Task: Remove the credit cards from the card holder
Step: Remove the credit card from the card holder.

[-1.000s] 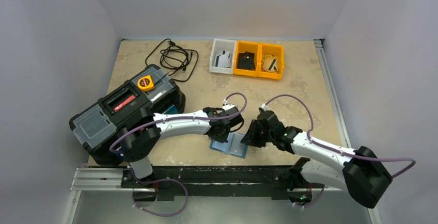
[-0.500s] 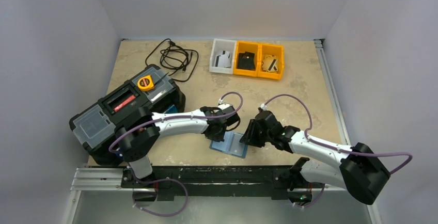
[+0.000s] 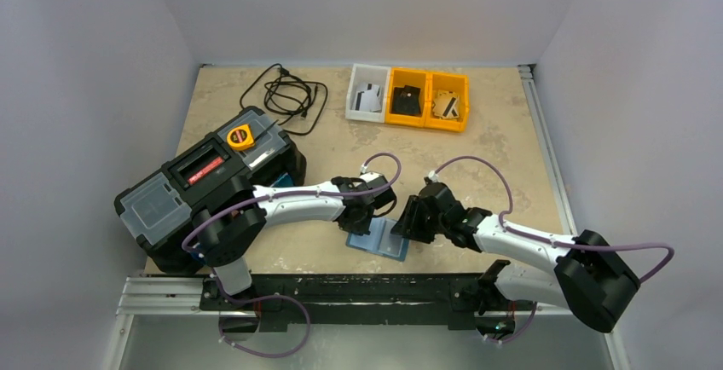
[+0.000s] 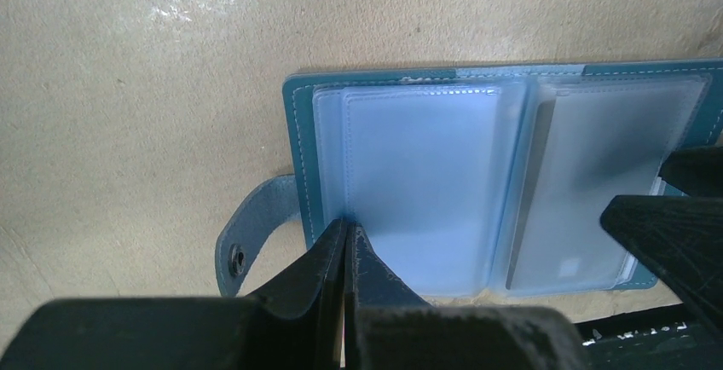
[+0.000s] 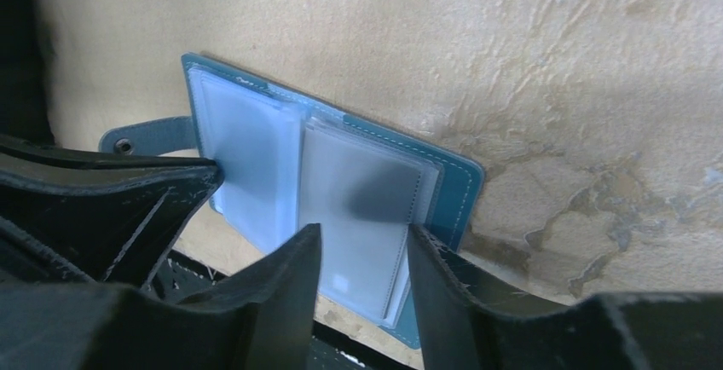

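Note:
The card holder (image 3: pixel 378 239) lies open near the table's front edge, teal outside with clear pockets inside. My left gripper (image 4: pixel 347 225) is shut, and its tip rests on the left panel (image 4: pixel 418 182) by the strap. My right gripper (image 5: pixel 365 232) is open, its fingers either side of the right panel's pocket. A pale credit card with a dark stripe (image 5: pixel 362 204) shows through that pocket. More credit cards lie in the bins at the back: a grey-white one (image 3: pixel 368 97), a black one (image 3: pixel 407 100) and a tan one (image 3: pixel 445 106).
A large black toolbox (image 3: pixel 209 187) with a yellow tape measure (image 3: pixel 240 137) on it stands to the left, close to the left arm. A coiled black cable (image 3: pixel 286 93) lies at the back. A metal rail (image 3: pixel 341 289) runs along the front edge, just below the holder.
The right gripper's jaws have spread wider, and that arm has edged left toward the holder. The left gripper stays shut on the left panel.

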Motion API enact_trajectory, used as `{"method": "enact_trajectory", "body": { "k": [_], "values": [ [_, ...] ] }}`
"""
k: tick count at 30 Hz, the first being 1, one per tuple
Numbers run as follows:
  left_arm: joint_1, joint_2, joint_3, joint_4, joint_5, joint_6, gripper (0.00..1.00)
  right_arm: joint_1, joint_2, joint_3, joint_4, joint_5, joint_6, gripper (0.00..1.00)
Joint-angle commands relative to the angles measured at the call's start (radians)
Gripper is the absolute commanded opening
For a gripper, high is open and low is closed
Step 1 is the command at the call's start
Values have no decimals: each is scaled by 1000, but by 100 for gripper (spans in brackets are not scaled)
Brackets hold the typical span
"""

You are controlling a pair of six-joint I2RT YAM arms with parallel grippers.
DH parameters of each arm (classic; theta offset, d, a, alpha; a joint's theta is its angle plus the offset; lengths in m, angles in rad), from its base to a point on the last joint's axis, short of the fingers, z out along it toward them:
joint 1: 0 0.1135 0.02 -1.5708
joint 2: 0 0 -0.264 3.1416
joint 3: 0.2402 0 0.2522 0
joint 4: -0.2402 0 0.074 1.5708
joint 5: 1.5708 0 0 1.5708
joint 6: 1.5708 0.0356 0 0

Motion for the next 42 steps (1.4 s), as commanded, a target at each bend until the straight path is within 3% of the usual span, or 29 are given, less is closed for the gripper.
{"method": "enact_trajectory", "body": {
  "k": [1, 11, 19, 24, 29, 42],
  "values": [
    [4, 4, -15, 25, 16, -17, 0, 13, 13, -7, 7, 3, 3, 45],
    [4, 4, -13, 34, 28, -16, 0, 60, 105, 9, 161, -61, 51, 45],
    [4, -11, -19, 43, 33, -11, 0, 62, 118, 57, 190, -80, 62, 44],
    [3, -25, -30, 43, 29, -9, 0, 68, 88, 90, 166, -72, 58, 32],
    [3, -46, -34, 38, 25, -9, 0, 81, 101, 117, 168, -74, 52, 30],
    [4, -264, -50, -131, -71, -46, 5, 160, 278, 241, 207, -64, 47, 33]
  ]
}}
